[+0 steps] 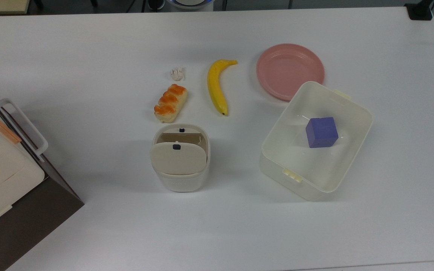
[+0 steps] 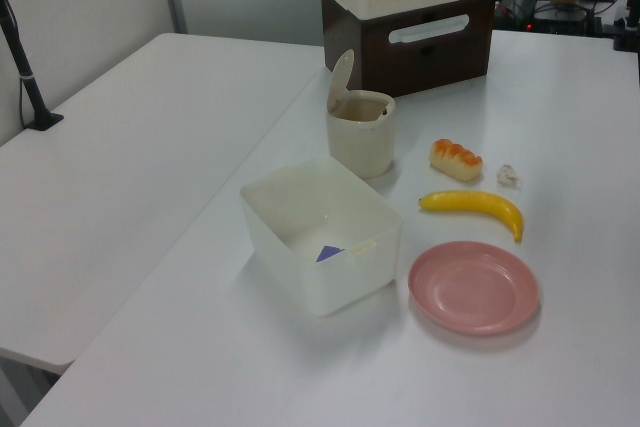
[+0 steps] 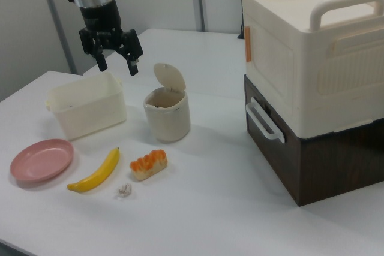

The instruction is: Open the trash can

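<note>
The trash can [image 1: 181, 182] is a small cream-white bin standing near the middle of the table. Its beige lid [image 1: 178, 159] is swung up on its hinge and the brown inside shows. In the left view the trash can [image 2: 362, 142] has its lid [image 2: 341, 75] upright at the back. In the right view the trash can [image 3: 168, 117] stands open under its raised lid [image 3: 169, 77]. My gripper [image 3: 116, 64] hangs open in the air, above and to the right view's left of the bin, holding nothing.
A bread piece [image 1: 170, 103], a crumpled paper bit [image 1: 177, 74], a banana [image 1: 216, 86] and a pink plate [image 1: 289, 70] lie beyond the bin. A translucent tub [image 1: 356, 139] holds a purple cube [image 1: 321, 132]. A cream box on a brown drawer unit [image 1: 32, 210] stands at the top view's left.
</note>
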